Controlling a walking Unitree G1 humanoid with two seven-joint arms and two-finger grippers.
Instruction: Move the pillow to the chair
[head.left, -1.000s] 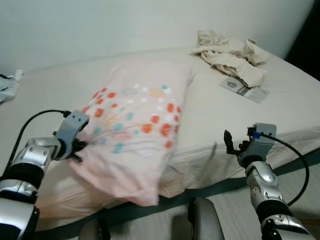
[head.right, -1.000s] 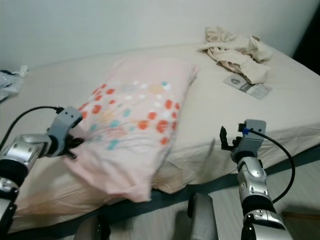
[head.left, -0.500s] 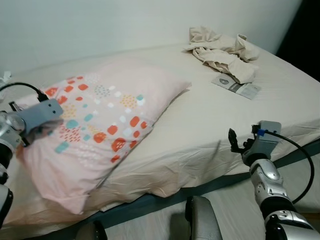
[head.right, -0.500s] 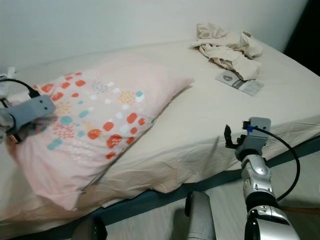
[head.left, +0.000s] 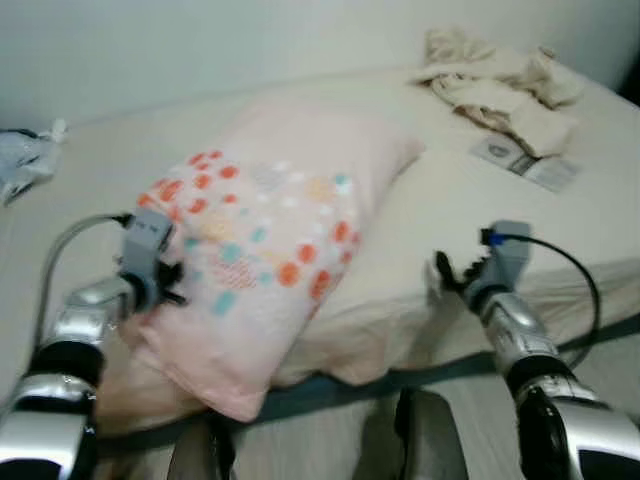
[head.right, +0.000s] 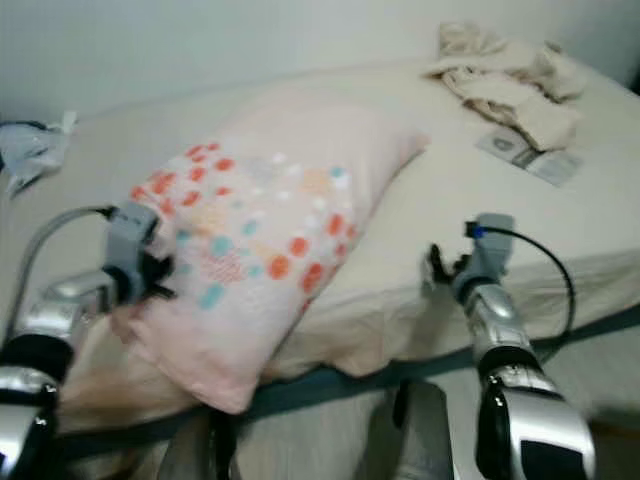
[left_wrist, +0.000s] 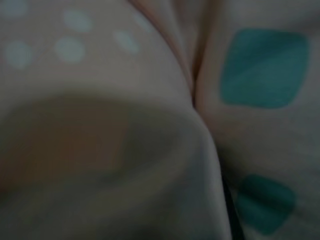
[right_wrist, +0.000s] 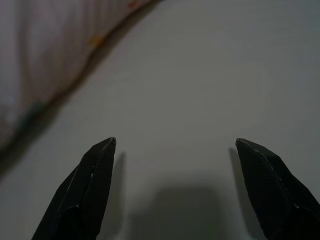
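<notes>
Gripping the pillow (head.left: 265, 235) by its 9 o'clock edge, the left gripper (head.left: 170, 283) is pinched on fabric; the right gripper (right_wrist: 175, 192) hangs open at 3 o'clock. One-sided hold, so it could sag off the bed (head.left: 440, 190).

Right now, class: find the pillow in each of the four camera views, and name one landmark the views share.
Left eye view: pillow, centre-left on the bed.
Right eye view: centre-left, by the left gripper.
Left wrist view: close-up of its spotted fabric.
Right wrist view: one corner, beyond the right gripper.
Shared landmark: its teal spots.
</notes>
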